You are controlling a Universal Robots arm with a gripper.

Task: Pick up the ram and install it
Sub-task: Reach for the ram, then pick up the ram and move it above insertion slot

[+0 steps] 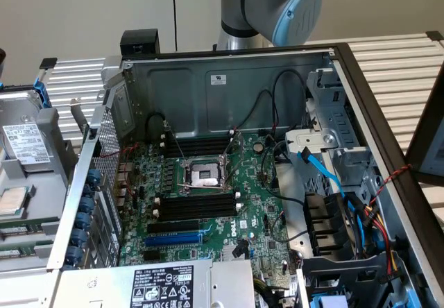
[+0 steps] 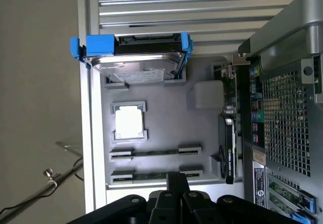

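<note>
— Now, item: ram (image 2: 151,174). Location?
— On edge in the grey tray (image 2: 166,118), seated in brackets at both ends. A second stick (image 2: 155,153) lies beside it, the computer case (image 2: 287,82) alongside. Gripper (image 2: 177,179) hangs over it, jaws clenched on nothing.
— Handling?
— Likely light, stiff and thin, fragile at chips and contacts. Hold: the long flat faces, mid-length, near the upper edge.
</note>
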